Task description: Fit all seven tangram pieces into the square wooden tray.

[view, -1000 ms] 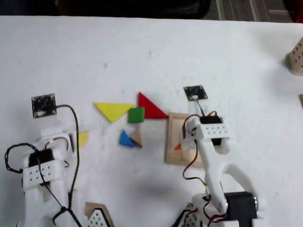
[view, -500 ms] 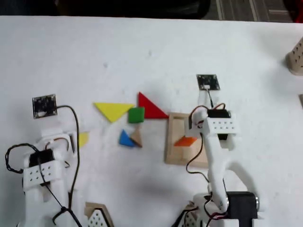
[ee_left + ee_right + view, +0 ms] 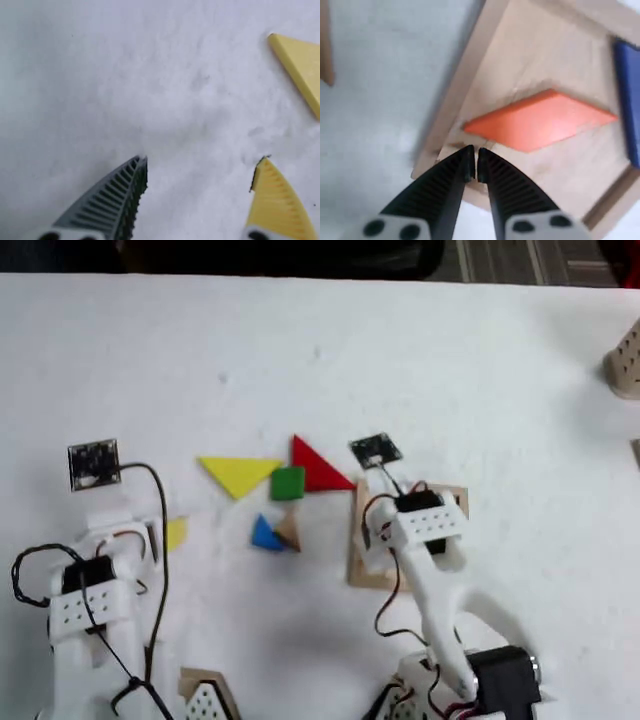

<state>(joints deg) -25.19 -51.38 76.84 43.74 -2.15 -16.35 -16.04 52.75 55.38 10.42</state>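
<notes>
High view: a square wooden tray (image 3: 358,540) lies under the right arm, with loose coloured tangram pieces (image 3: 288,483) beside it

Left wrist view: the left gripper (image 3: 200,162) hangs spread wide and empty near a yellow wooden piece (image 3: 300,65)

Right wrist view: the right gripper (image 3: 474,162) is pinched together and empty, beside an orange wooden parallelogram (image 3: 540,122) lying inside the tray. That placement looks unfinished, so the next move is probably to nudge the parallelogram into place

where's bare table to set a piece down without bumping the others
The table is bare all across the far side, beyond the yellow triangle and red triangle, and also right of the tray. It is crowded just left of the tray, where the green square, blue triangle and tan triangle cluster.
</notes>
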